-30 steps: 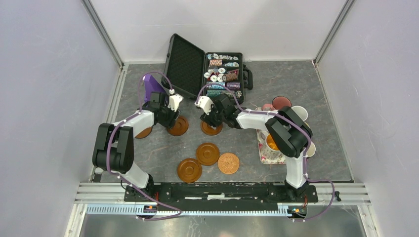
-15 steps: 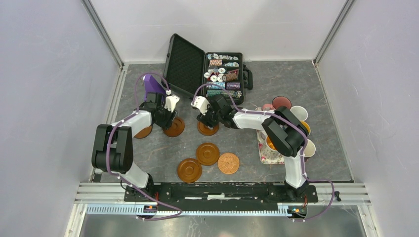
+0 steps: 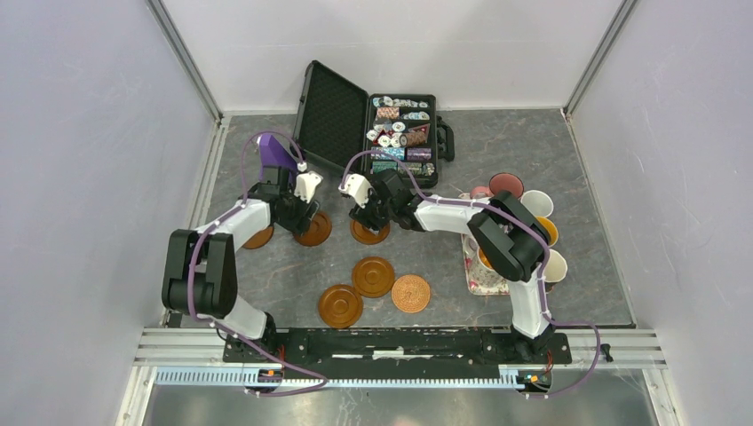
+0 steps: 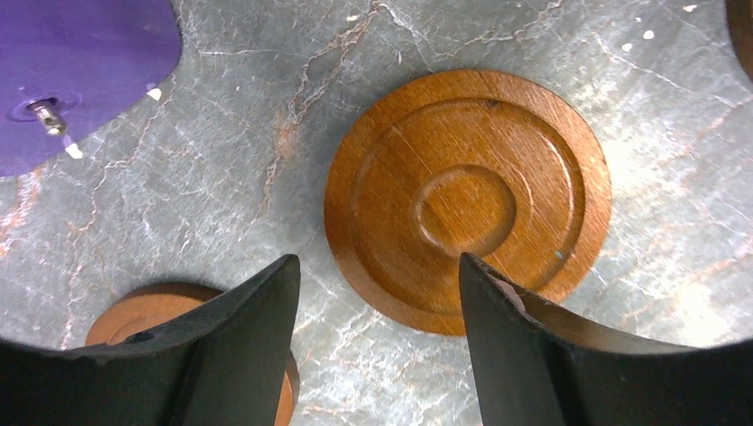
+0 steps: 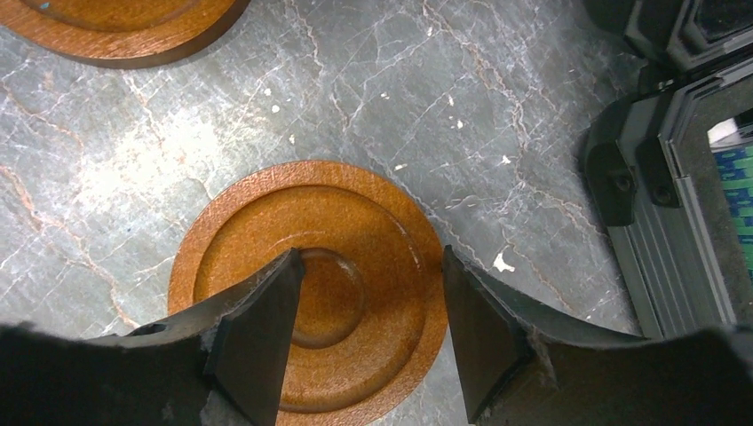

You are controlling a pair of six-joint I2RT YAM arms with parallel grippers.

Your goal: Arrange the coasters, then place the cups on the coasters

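Observation:
Two brown wooden coasters lie side by side mid-table. My left gripper point(image 3: 304, 216) hangs open just above the left one point(image 3: 313, 230); in the left wrist view that coaster point(image 4: 468, 200) lies flat beyond the gripper point(image 4: 377, 266), the right fingertip overlapping its near rim. My right gripper point(image 3: 365, 220) stands open over the other coaster point(image 3: 369, 233) point(image 5: 311, 284), one fingertip point(image 5: 289, 266) above its centre and one at its right rim. Three more coasters, one patterned point(image 3: 410, 293), lie nearer the arms. The cups point(image 3: 506, 185) cluster at the right, partly hidden by the right arm.
An open black case of poker chips point(image 3: 401, 133) stands at the back, its corner point(image 5: 661, 177) close to the right gripper. A purple object point(image 3: 275, 155) point(image 4: 80, 62) sits by the left arm. Another coaster point(image 3: 259, 238) point(image 4: 164, 311) is half hidden under the left arm. A floral tray point(image 3: 484, 280) holds cups.
Both grippers have slid a little to the left, their two coasters moving with them, and both pairs of jaws have spread wider.

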